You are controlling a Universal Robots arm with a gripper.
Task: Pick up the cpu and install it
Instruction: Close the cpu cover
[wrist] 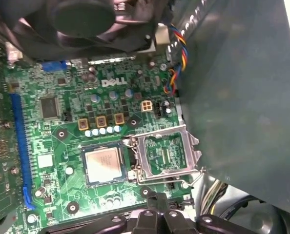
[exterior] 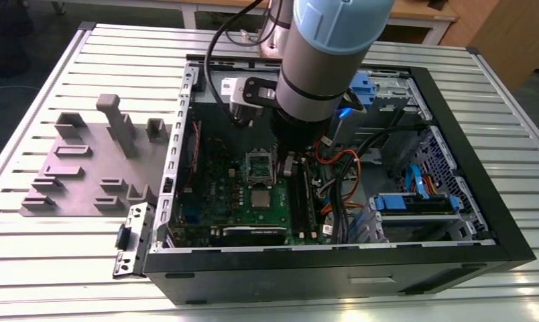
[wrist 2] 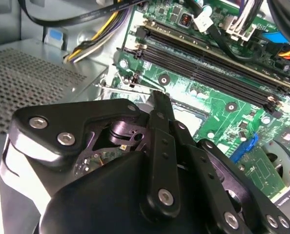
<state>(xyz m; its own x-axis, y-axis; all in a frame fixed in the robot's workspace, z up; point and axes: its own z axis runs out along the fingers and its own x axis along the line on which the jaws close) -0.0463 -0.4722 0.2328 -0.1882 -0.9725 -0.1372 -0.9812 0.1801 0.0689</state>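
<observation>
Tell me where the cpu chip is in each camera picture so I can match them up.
Exterior view: the cpu lies flat at the middle of the board, next to the open metal frame.
First wrist view: the cpu lies beside that same frame.
Second wrist view: cannot tell; the end effector stands in front of that area.
Shared landmark: the green board.

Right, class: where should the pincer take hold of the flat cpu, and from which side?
Probably by two opposite edges of the cpu, from straight above: it lies flat and thin on the green board, and the open socket frame crowds one side.
</observation>
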